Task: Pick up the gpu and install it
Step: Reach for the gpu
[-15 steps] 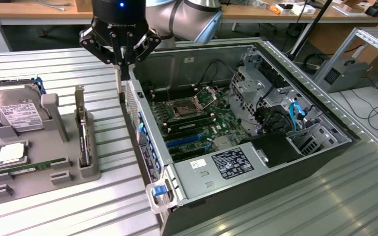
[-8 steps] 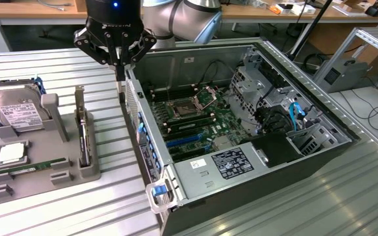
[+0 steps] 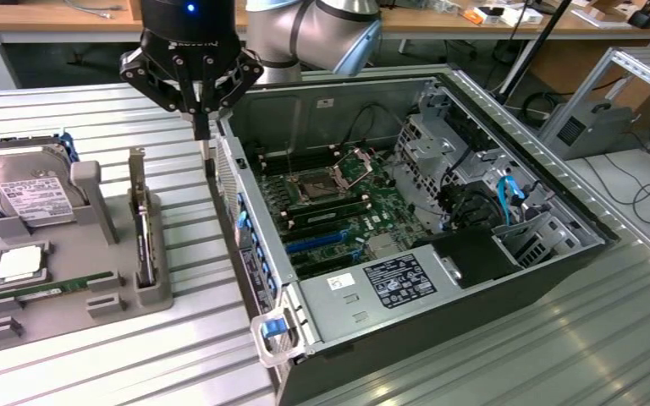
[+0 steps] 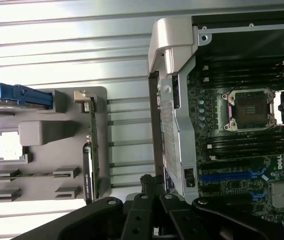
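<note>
Above the gap between grey tray [image 3: 71, 315] and computer case [image 3: 342, 298], claw [image 3: 201, 128] hangs pointing straight down, fingers pressed together, empty. Gpu [image 3: 141, 230] stands on edge in the tray.

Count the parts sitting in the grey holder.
4. The hard drive stands at the far end of the holder. The CPU lies in front of it, then the memory stick. The gpu stands on edge along the exterior view's right side. None seems hidden.
</note>
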Robot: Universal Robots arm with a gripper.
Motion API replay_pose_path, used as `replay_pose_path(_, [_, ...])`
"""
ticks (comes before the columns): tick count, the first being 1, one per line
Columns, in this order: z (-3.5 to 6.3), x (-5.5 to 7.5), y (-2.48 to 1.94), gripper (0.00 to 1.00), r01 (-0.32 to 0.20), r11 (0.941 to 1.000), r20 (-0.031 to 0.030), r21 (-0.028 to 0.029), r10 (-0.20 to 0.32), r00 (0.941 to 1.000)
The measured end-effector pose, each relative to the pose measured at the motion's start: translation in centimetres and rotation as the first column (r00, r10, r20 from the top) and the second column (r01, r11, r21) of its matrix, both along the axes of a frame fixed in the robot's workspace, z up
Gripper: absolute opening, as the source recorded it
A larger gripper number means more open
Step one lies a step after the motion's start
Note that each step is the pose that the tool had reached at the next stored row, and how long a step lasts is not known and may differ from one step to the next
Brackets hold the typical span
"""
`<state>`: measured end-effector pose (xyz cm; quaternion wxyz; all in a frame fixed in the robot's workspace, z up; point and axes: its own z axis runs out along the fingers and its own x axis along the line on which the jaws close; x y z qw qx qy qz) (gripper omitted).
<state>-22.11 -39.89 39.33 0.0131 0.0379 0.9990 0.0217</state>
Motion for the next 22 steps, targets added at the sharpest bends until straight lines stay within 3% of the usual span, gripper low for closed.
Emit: replay_pose_path(22, [0.0,-1.9,0.0,0.11,0.0,1.0,0.0,0.0,0.0,1.0])
